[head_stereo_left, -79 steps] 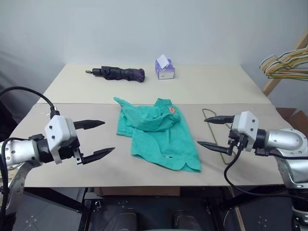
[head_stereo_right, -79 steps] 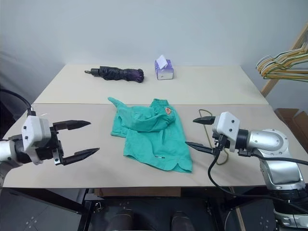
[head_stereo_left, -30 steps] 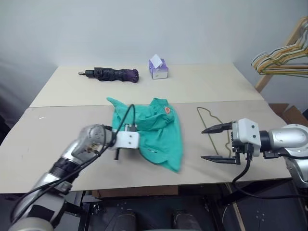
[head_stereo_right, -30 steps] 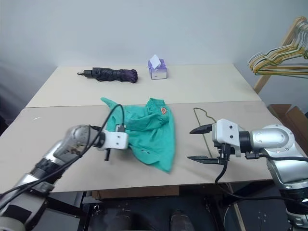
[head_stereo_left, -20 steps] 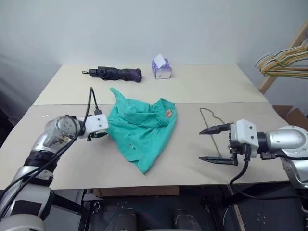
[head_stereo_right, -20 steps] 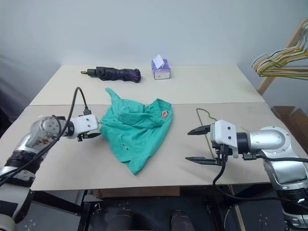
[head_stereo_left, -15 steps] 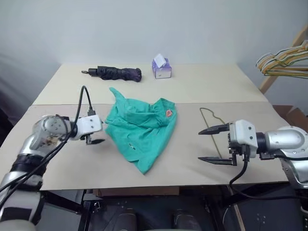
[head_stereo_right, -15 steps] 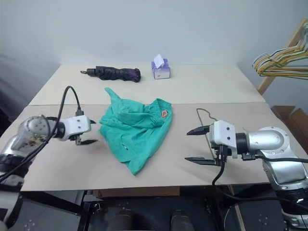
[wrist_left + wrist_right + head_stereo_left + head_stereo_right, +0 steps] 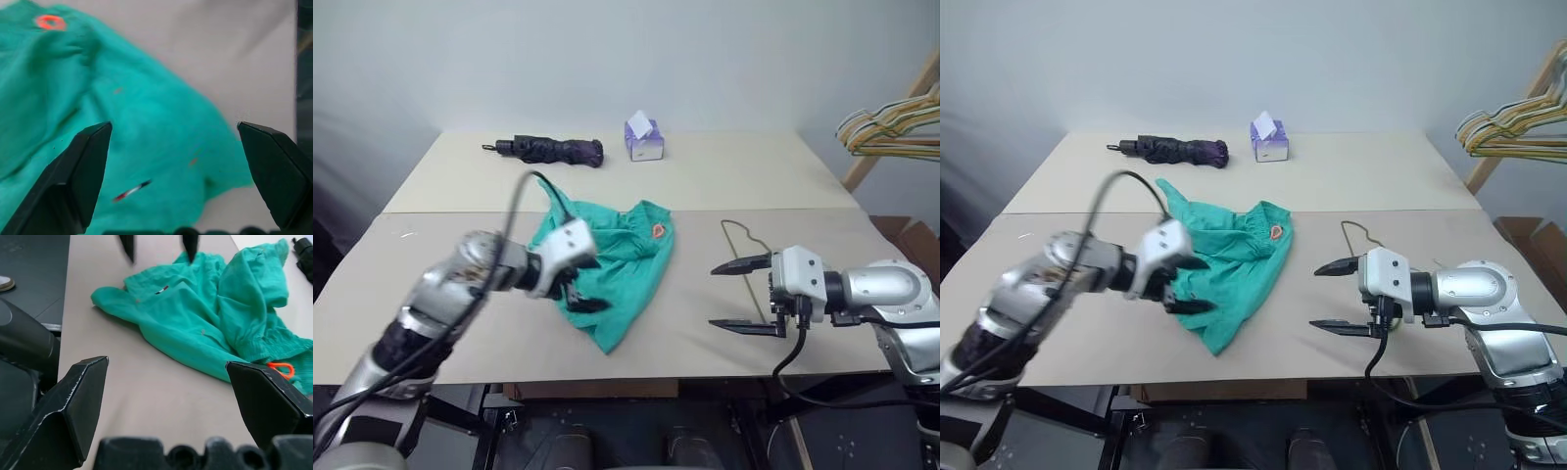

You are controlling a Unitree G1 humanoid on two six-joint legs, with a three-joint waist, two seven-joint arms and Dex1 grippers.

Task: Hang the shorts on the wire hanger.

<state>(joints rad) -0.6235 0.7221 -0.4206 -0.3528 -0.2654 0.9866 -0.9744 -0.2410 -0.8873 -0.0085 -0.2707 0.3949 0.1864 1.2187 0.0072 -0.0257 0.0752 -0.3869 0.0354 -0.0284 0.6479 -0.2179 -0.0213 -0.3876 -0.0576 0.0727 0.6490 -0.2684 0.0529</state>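
the shorts, teal-green with a small orange patch, lie crumpled on the near half of the bench, about midway between its left and right edges, one corner trailing toward the near edge. the left hand hovers over the left part of the shorts, angled down and toward the right, its two black fingers spread wide and grasping nothing; in the left wrist view the fabric lies between and beyond the fingers. the right hand hangs over the near right part of the bench, pointing left toward the shorts and well apart from them, fingers likewise spread and empty. the wire hanger lies flat on the bench just beyond the right hand, to the right of the shorts and not touching them; part of it is hidden behind that hand. on the far half of the bench, a folded dark umbrella lies at the far left and a small purple tissue box stands to its right. a bunch of yellow and tan hangers hangs from a wooden rack at the far right, off the bench
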